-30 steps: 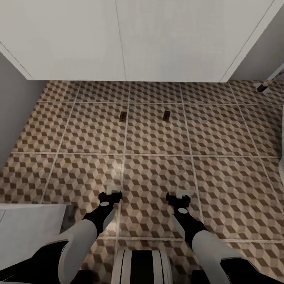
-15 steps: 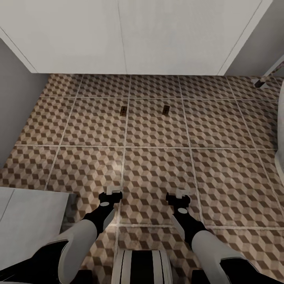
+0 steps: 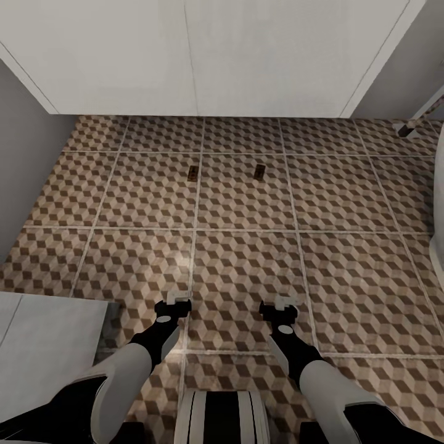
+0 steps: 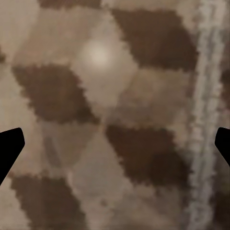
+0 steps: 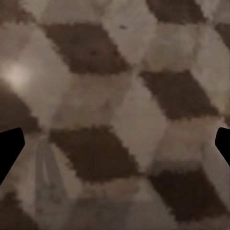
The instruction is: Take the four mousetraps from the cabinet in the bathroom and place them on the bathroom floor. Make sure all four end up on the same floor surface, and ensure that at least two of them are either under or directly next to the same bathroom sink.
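Observation:
Two mousetraps lie flat on the bathroom floor (image 3: 345, 203): one mousetrap (image 3: 192, 173) on a grout line and another (image 3: 259, 171) to its right. Both sit a short way in front of a wide white panelled body (image 3: 197, 55) that looks like the bathroom sink. The cabinet is out of view. Well short of the traps, my left gripper (image 3: 172, 302) and right gripper (image 3: 280, 303) hang low over the tiles. In the wrist views the left gripper (image 4: 115, 148) and the right gripper (image 5: 115, 148) are open, with only tile pattern between the dark fingertips.
A grey wall (image 3: 18, 172) bounds the left side. A white flat-topped object (image 3: 49, 345) stands at the lower left beside my left arm. A white curved rim (image 3: 439, 203) shows at the right edge, with a thin slanted rod (image 3: 422, 117) above it.
The whole picture shifted slightly a second ago, so the camera moved; it has been still for the last half second. The traps and both grippers hold their places.

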Robot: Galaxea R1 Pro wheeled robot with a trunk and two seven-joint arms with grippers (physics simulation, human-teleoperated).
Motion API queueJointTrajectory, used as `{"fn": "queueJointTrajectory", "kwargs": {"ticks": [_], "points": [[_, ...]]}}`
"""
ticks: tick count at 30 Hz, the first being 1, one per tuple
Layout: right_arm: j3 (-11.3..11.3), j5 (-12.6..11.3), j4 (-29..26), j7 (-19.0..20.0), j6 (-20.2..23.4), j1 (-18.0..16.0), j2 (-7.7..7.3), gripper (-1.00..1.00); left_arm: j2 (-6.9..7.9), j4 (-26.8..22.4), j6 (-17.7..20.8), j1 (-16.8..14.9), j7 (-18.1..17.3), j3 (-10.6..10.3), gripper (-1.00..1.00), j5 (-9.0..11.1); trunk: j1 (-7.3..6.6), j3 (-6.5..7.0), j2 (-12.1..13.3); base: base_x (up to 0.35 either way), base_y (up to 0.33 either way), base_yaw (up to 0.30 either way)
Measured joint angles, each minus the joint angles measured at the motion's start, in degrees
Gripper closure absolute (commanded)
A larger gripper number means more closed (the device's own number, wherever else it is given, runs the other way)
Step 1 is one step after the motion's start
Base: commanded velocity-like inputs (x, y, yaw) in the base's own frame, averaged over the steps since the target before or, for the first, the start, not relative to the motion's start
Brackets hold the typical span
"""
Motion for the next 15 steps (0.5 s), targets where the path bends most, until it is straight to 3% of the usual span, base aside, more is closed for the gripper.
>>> {"fn": "queueJointTrajectory", "kwargs": {"ticks": [4,15], "points": [[0.0,0.0,0.0,0.0,0.0,0.0,0.0,-1.0,0.0,0.0,0.0,0.0,0.0,0.0,-1.0,0.0,0.0,0.0,0.0,0.0,0.0,0.0],[0.0,0.0,0.0,0.0,0.0,0.0,0.0,-1.0,0.0,0.0,0.0,0.0,0.0,0.0,-1.0,0.0,-0.29,2.43,0.1,0.0,0.0,0.0]]}}
